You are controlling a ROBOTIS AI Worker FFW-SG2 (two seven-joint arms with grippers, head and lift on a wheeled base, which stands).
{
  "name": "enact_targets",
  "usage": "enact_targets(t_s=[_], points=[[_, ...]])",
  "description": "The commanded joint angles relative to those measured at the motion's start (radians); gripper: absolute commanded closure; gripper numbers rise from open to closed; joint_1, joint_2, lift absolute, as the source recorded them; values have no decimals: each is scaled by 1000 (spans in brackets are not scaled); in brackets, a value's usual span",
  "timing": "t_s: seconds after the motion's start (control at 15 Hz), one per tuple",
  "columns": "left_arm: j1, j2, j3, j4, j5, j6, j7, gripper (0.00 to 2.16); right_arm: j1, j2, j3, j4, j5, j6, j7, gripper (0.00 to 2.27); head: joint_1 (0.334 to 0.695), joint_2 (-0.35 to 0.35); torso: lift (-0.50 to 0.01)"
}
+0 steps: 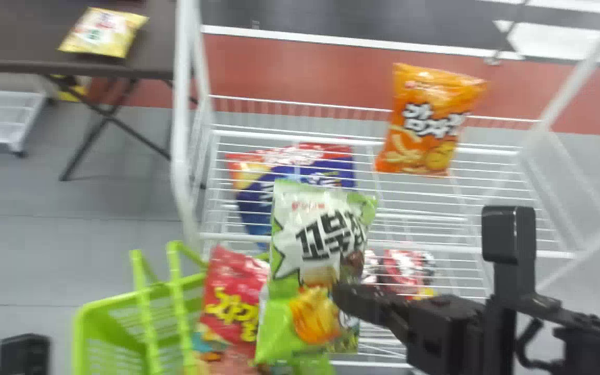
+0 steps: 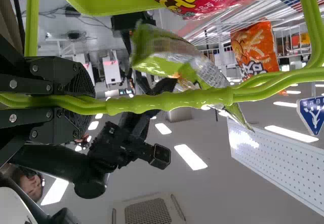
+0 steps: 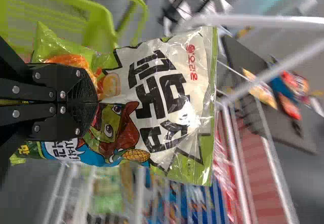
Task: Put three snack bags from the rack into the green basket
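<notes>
1. The right gripper (image 1: pixel 339 298) held a green-and-white snack bag (image 1: pixel 321 234) just right of the green basket (image 1: pixel 91 317).
2. A red snack bag (image 1: pixel 229 302) showed at the basket's right side.
3. Beyond and rightward of the basket stood the white rack (image 1: pixel 180 114), with an orange snack bag (image 1: pixel 425 125).

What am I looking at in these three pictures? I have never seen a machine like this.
This is a two-armed robot. One picture looks forward and down from its head; the other two come from cameras on its left and right wrists, shown turned sideways.

The left gripper is closed around the handle of the green basket, where a red bag sticks up. The right gripper holds a green-and-white snack bag. An orange bag is on the white wire rack, with a blue-and-red bag behind its wires.
</notes>
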Motion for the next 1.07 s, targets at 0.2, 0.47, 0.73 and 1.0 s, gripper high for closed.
enact_targets(t_s=[0.2, 0.47, 0.73, 1.0], points=[[-8, 0, -28, -3, 4, 3, -10, 2148, -46, 2, 206, 144, 55, 20, -24, 2256, 695, 162, 0], [-8, 2, -36, -5, 15, 3, -10, 2148, -83, 2, 295, 279, 61, 9, -28, 2256, 695, 240, 0], [-10, 5, -14, -5, 24, 6, -10, 2148, -80, -8, 295, 289, 120, -114, 25, -2, 695, 334, 0], [-10, 5, -5, -3, 28, 6, -10, 2148, -55, -3, 54, 219, -57, -182, 184, 9, 695, 279, 0]])
